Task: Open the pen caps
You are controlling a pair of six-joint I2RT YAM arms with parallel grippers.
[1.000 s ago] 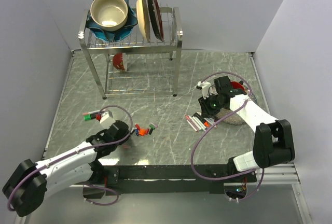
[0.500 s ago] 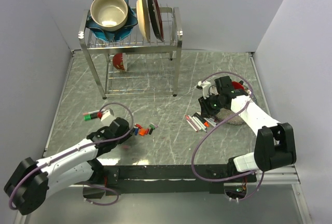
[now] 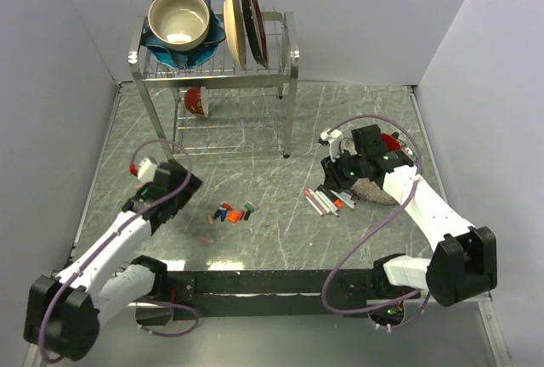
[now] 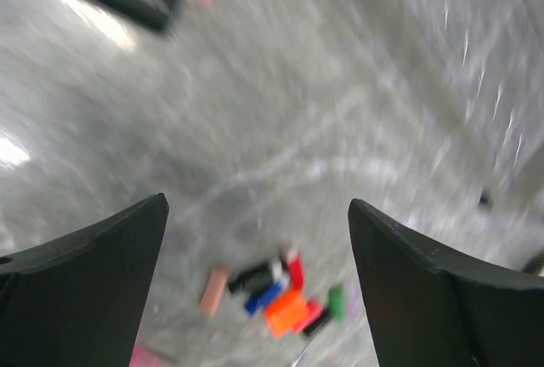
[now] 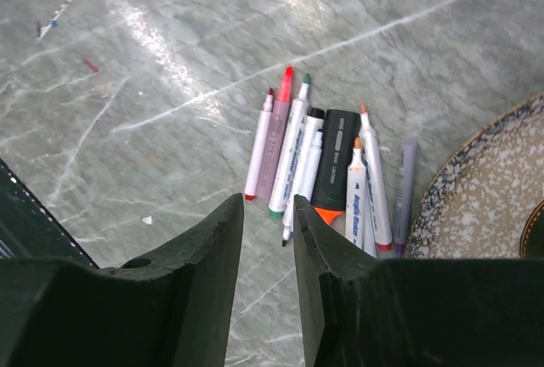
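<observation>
- The left gripper hangs above the counter with its fingers wide apart and nothing between them.
- The right gripper has its fingers a narrow gap apart, bare counter showing through; it holds nothing.
- The pen caps lie loose in a small mixed-colour heap at about 7 o'clock from the counter's middle, at 4 o'clock from the left arm's wrist.
- The pens lie in a tight row, barrels touching, just at 12 o'clock of the right fingers in the wrist view, with a speckled plate at their 3 o'clock.
- Most nibs look bare; whether the thick black marker's orange end is a cap, I cannot tell.
- Judged: pens and caps are light, stiff, smooth plastic, apt to roll or skid when nudged.
- A snug cap needs a straight pull along the barrel, one gripper mid-barrel, the other square on the cap.
- An outer pen of the row is the easiest to take.
</observation>
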